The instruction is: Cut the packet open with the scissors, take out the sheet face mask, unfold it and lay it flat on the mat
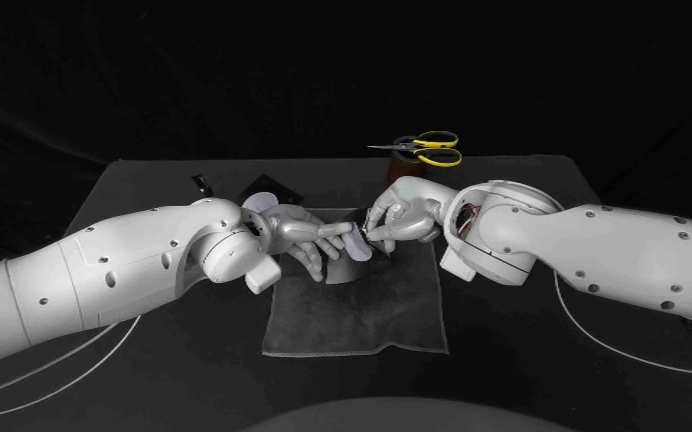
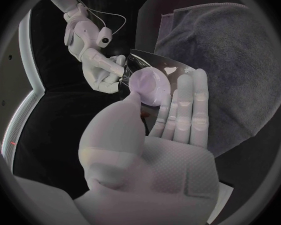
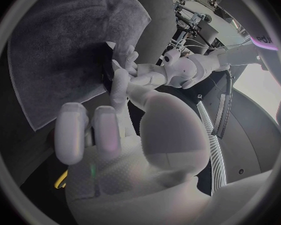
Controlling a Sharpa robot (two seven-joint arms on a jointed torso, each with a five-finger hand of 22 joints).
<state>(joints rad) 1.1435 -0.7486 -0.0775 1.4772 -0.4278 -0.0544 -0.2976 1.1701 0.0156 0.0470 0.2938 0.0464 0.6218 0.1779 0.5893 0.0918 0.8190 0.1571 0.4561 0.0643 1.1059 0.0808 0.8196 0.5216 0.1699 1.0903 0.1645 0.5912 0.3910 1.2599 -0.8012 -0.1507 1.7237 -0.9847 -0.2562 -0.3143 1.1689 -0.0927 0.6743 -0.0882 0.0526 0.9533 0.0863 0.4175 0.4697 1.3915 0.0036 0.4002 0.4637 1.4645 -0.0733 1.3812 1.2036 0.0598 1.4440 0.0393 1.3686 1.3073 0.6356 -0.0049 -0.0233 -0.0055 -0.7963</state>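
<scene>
Pinching the packet [image 1: 346,272] is the right hand [image 1: 400,217]; its long axis unclear.

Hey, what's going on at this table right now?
Both hands meet over the far end of the grey mat. The right hand grips the silvery packet by its edge, while the left hand pinches the folded sheet face mask, which sits at the packet's mouth. The mask is not yet unfolded or laid down. The yellow-handled scissors lie across the top of their holder at the back of the table.
</scene>
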